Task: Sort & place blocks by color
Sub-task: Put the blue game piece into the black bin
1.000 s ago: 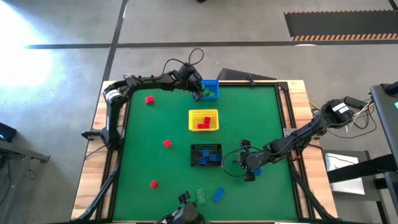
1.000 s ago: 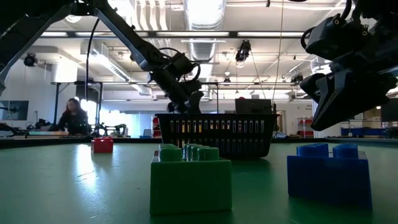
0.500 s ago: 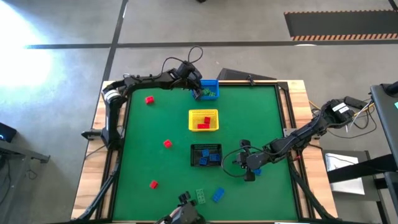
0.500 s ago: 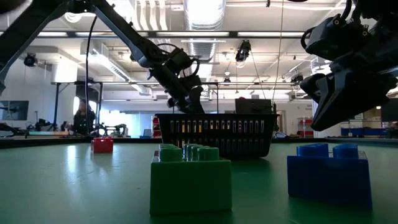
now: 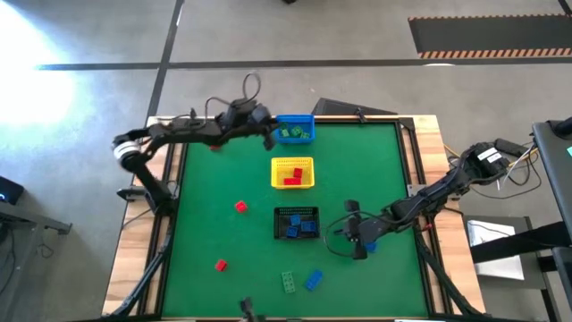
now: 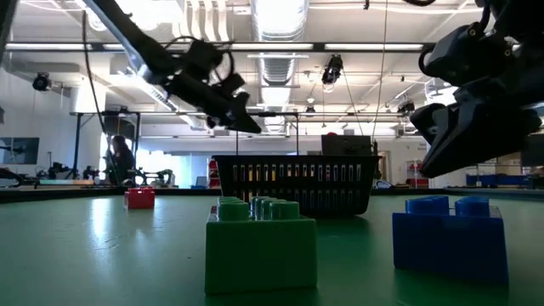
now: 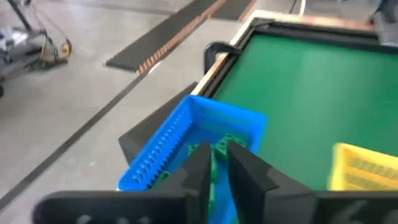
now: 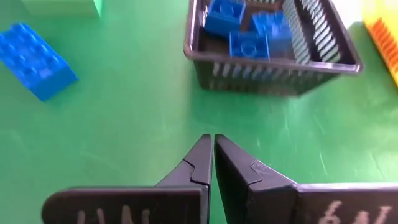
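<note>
Right pincer [image 5: 356, 240], fingers together and empty, sat nearest the loose blue brick [image 5: 313, 281], which lay at its seven o'clock on the tabletop [image 5: 375, 179], long axis diagonal.

I see glossy plastic blocks [image 6: 260, 242], a matt green felt-like table top [image 5: 375, 179] with pale wood edging — and 3 plastic mesh baskets [image 5: 297, 224].

The left hand [image 5: 269, 140] hangs above the desk's far edge, fingers nearly together and empty. The right hand [image 5: 356, 240], fingers pressed together, hovers low near the near right.
</note>
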Robot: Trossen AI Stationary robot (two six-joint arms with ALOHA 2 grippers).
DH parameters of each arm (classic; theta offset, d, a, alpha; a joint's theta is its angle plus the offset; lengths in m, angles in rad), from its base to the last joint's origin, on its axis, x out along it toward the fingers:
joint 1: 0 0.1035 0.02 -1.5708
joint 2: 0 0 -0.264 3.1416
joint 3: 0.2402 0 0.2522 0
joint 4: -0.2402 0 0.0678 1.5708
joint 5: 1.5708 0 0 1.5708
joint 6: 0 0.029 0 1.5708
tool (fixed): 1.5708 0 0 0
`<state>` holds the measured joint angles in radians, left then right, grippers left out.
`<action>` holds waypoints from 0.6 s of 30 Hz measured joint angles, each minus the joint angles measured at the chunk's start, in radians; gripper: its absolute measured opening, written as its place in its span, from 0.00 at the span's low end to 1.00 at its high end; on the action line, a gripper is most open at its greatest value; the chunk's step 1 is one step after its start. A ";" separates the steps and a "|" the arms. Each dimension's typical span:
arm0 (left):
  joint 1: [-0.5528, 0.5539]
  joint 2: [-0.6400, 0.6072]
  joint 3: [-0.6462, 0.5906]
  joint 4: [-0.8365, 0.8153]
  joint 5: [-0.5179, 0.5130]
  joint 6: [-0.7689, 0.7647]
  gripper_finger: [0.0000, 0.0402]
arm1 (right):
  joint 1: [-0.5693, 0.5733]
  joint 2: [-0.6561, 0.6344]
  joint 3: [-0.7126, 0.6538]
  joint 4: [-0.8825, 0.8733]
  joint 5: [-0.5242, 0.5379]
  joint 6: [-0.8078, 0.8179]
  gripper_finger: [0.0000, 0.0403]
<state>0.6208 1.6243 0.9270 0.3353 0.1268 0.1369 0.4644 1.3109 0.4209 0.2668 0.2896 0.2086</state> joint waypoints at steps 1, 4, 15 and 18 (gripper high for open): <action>-0.006 -0.035 -0.044 0.025 0.002 0.000 0.06 | 0.000 0.000 -0.011 0.033 -0.001 -0.010 0.02; -0.027 -0.137 -0.176 0.090 0.006 0.000 0.01 | 0.000 0.000 -0.032 0.102 -0.001 -0.028 0.02; -0.144 -0.425 -0.615 0.411 0.011 -0.053 0.01 | 0.000 0.000 -0.008 0.134 0.000 0.039 0.04; -0.167 -0.466 -0.703 0.496 0.012 -0.053 0.01 | 0.000 0.000 0.005 0.130 -0.002 0.037 0.08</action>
<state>0.4535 1.1584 0.2238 0.8317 0.1387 0.0843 0.4644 1.3106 0.4256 0.3972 0.2873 0.2456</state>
